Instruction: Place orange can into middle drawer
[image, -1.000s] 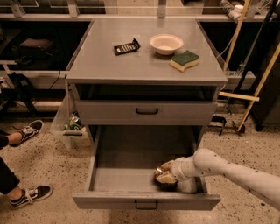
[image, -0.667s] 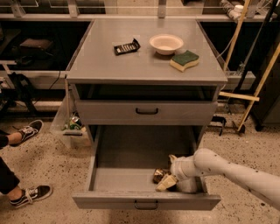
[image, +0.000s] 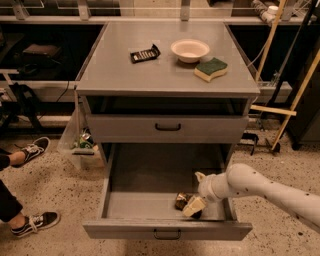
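Observation:
The middle drawer (image: 145, 172) is pulled wide open at the bottom of the grey cabinet, its dark bar handle on the front. The orange can (image: 181, 201) lies on the drawer floor near the front right, coppery with a dark end. My gripper (image: 196, 191) reaches in from the right on a white arm and sits inside the drawer, just right of the can. Its pale fingers (image: 194, 206) are spread open, the lower one right beside the can, and they hold nothing.
The closed upper drawer (image: 167, 127) sits above. On the cabinet top are a black flat packet (image: 145, 53), a white bowl (image: 190, 50) and a green-and-yellow sponge (image: 210, 69). A person's shoes (image: 32, 150) are at left, wooden poles (image: 295, 95) at right.
The gripper rose slightly in the drawer and its fingers spread apart. The can still lies on the drawer floor.

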